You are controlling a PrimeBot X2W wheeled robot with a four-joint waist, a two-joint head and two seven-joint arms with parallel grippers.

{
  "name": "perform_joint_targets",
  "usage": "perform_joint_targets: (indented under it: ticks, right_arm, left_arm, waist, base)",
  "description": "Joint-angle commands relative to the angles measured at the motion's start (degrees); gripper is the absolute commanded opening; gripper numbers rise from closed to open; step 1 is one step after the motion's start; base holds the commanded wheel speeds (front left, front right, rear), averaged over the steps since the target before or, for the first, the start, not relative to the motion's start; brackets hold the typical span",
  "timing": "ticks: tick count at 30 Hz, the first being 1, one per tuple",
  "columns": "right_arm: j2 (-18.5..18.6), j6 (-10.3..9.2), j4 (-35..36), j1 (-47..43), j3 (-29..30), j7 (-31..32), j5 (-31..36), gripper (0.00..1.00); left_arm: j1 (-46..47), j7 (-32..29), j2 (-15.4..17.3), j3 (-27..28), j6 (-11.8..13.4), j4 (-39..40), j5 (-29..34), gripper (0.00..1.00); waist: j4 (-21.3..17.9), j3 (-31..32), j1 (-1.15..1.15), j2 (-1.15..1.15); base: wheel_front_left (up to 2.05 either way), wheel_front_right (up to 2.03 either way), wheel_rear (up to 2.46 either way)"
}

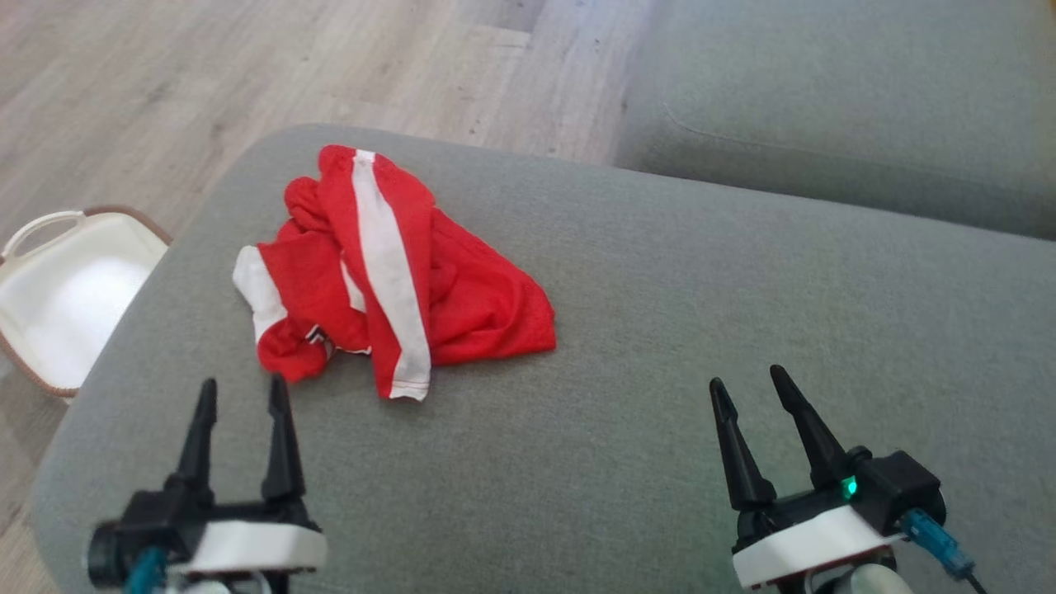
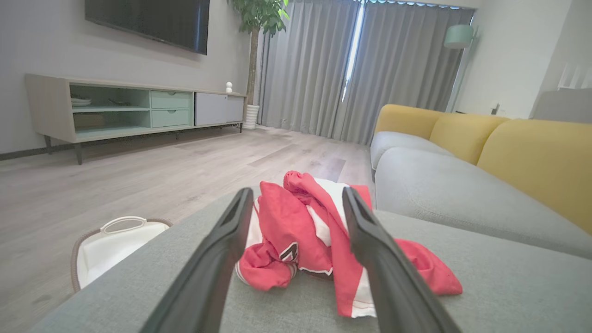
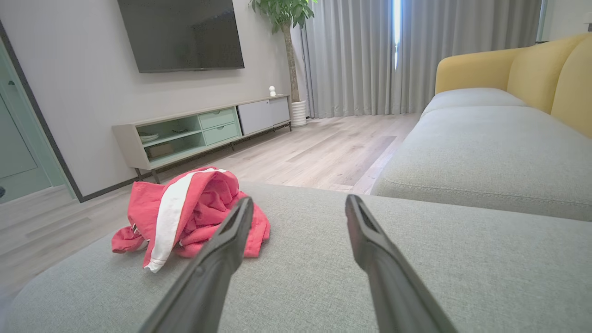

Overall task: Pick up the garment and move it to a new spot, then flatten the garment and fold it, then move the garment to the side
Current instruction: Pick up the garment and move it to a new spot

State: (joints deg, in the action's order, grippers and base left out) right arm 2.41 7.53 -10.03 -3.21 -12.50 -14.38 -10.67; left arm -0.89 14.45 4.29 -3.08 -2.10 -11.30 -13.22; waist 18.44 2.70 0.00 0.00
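At the left centre of the head view, we see the garment (image 1: 388, 272), red with white stripes, lying crumpled on the grey cushion (image 1: 660, 330). At lower left our left gripper (image 1: 243, 382) hovers just below the heap, fingers spread and holding nothing. One tip is close to the cloth's lower edge, though we cannot tell whether it touches. At lower right our right gripper (image 1: 747, 378) is likewise spread and empty, well apart from the garment. A white basket (image 1: 41, 224) stands on the wood floor (image 1: 165, 82) at the left edge, beside the cushion. A sofa (image 1: 825, 99) takes up the upper right.

In the left wrist view, the garment (image 2: 286, 222) sits mid-frame, seen between the two parted fingers (image 2: 217, 259) and beyond their tips. The basket (image 2: 92, 249) is at lower left, and the sofa (image 2: 462, 185), with yellow backs, runs along the right.

In the right wrist view, the garment (image 3: 185, 208) lies at left centre on the cushion (image 3: 416, 259). The left finger (image 3: 222, 249) overlaps its right edge in the frame. Bare cushion shows between the parted fingers, with the sofa (image 3: 485, 152) at the right.
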Motion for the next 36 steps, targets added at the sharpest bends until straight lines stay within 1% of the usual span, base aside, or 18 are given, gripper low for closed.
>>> perform_joint_targets:
  ticks: [1, 3, 5, 9, 10, 11, 15, 18, 22, 27, 31, 35, 36]
  right_arm:
    - [0.46, -0.04, 1.74, 2.08, -1.4, -0.62, -0.09, 1.0]
    - [0.46, -0.04, 2.04, 2.79, -1.56, -0.62, 0.36, 1.0]
    - [0.46, -0.04, 2.35, 3.8, -1.73, -0.62, 1.15, 1.0]
    - [0.46, -0.04, 3.37, 5.96, -1.21, -0.62, 2.41, 1.0]
    - [0.46, -0.04, 3.37, 5.96, -1.21, -0.62, 2.41, 1.0]
    - [0.46, -0.04, 3.67, 6.53, -1.09, -0.62, 2.72, 1.0]
    - [0.46, -0.04, 4.59, 8.49, -0.83, -0.62, 3.69, 1.0]
    - [0.46, -0.04, 5.13, 9.57, -0.44, -0.62, 4.03, 1.0]
    - [0.46, -0.04, 5.56, 10.54, -0.11, -0.62, 4.2, 1.0]
    - [0.46, -0.04, 5.82, 11.46, 0.15, -0.62, 4.36, 1.0]
    - [0.46, -0.04, 5.68, 11.9, 0.23, -0.62, 4.39, 1.0]
    - [0.46, -0.04, 5.67, 11.99, 0.11, -0.62, 4.42, 1.0]
    - [0.46, -0.04, 5.66, 12.0, 0.1, -0.62, 4.42, 1.0]
  left_arm:
    - [5.58, 0.55, 2.5, 2.4, -0.78, 0.69, 1.05, 1.0]
    - [8.62, 0.05, 4.47, 2.34, -1.52, -0.09, 1.55, 1.0]
    - [12.98, -1.75, 6.67, 2.1, -2.46, -0.78, 1.69, 1.0]
    - [24.06, -7.83, 11.02, 0.24, -4.28, -3.18, 1.14, 1.0]
    - [24.06, -7.83, 11.02, 0.24, -4.28, -3.18, 1.14, 1.0]
    - [26.96, -9.87, 12.09, -0.66, -4.6, -4.17, 0.98, 1.0]
    - [37.71, -19.03, 16.35, -5.2, -5.26, -10.52, -0.28, 1.0]
    - [44.09, -26.09, 18.55, -10.12, -5.34, -15.59, -3.86, 1.0]
    - [49.96, -31.78, 21.58, -17.14, -5.36, -20.62, -9.2, 1.0]
    - [53.8, -36.5, 23.98, -24.06, -5.37, -25.43, -16.48, 1.0]
    - [55.41, -38.4, 24.9, -27.15, -5.37, -28.07, -20.62, 1.0]
    - [56.18, -39.51, 25.51, -30.38, -5.38, -29.8, -23.47, 1.0]
    - [56.3, -39.61, 25.64, -30.96, -5.38, -30.15, -24.29, 0.86]
  waist:
    - [-1.36, -1.49, 0.0, 0.0]
    - [-2.33, -3.06, 0.0, 0.0]
    - [-3.28, -4.99, 0.0, 0.0]
    - [-4.78, -9.03, 0.0, 0.0]
    - [-4.78, -9.03, 0.0, 0.0]
    - [-5.1, -10.01, 0.0, 0.0]
    - [-6.6, -13.63, 0.0, 0.0]
    - [-7.65, -15.83, 0.0, 0.0]
    - [-9.03, -18.37, 0.0, 0.0]
    - [-10.48, -20.72, 0.0, 0.0]
    - [-11.33, -21.88, 0.0, 0.0]
    - [-11.75, -22.36, 0.0, 0.0]
    - [-11.8, -22.41, 0.0, 0.0]
  base:
    - [0.0, 0.0, 0.0]
    - [0.0, 0.0, 0.0]
    - [0.0, 0.0, 0.0]
    - [0.0, 0.0, 0.0]
    - [0.0, 0.0, 0.0]
    - [0.0, 0.0, 0.0]
    - [0.0, 0.0, 0.0]
    - [0.0, 0.0, 0.0]
    - [0.0, 0.0, 0.0]
    - [0.0, 0.0, 0.0]
    - [0.0, 0.0, 0.0]
    - [0.0, 0.0, 0.0]
    - [0.0, 0.0, 0.0]
